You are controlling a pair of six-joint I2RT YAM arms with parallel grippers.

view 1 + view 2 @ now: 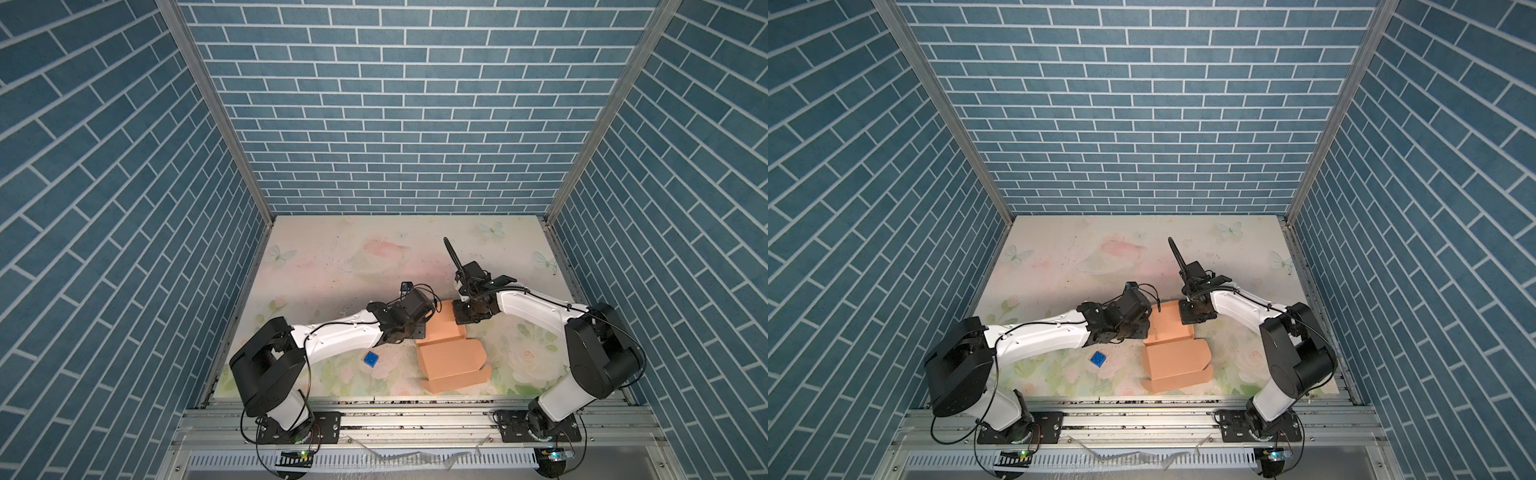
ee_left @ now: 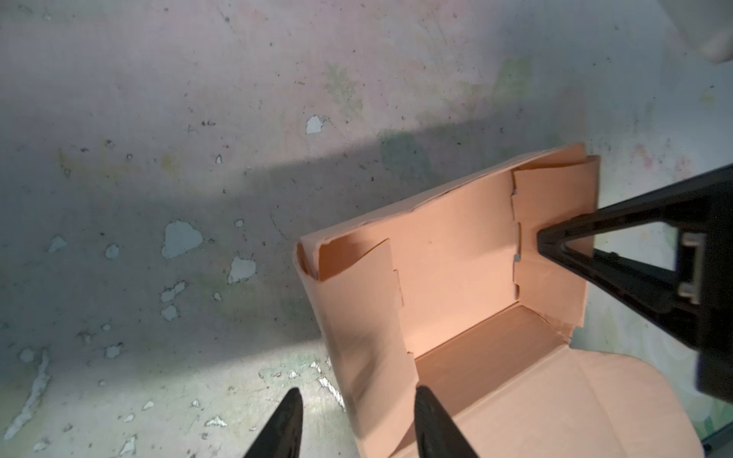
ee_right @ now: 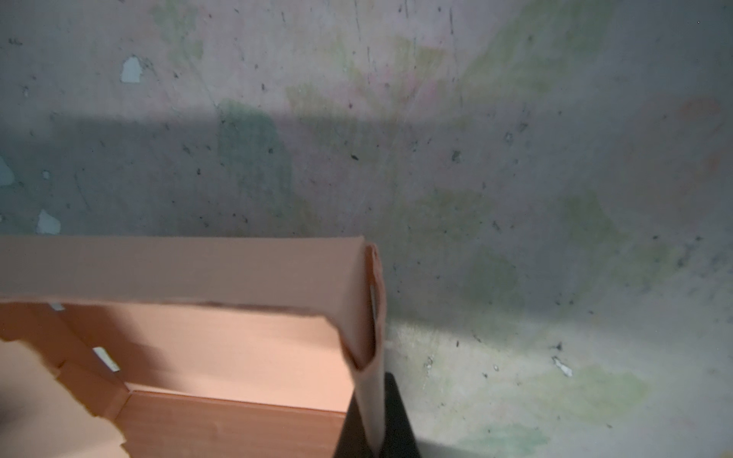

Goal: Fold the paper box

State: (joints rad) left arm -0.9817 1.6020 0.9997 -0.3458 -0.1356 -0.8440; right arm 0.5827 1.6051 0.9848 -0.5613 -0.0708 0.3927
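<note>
The paper box (image 1: 446, 357), peach-tan cardboard, lies near the table's front middle in both top views, its tray (image 1: 1169, 328) standing up and its lid flap (image 1: 1177, 361) spread toward the front. In the left wrist view my left gripper (image 2: 359, 420) is open and straddles the box's near side wall (image 2: 369, 357): one finger (image 2: 432, 424) is inside against the wall, the other outside and apart from it. My right gripper (image 3: 373, 432) is shut on the opposite side wall (image 3: 367, 317), and it also shows in the left wrist view (image 2: 541, 238).
A small blue cube (image 1: 370, 359) sits on the floral table mat (image 1: 332, 266) left of the box, under the left forearm. Blue brick walls close in three sides. An aluminium rail (image 1: 415, 419) with both arm bases runs along the front edge.
</note>
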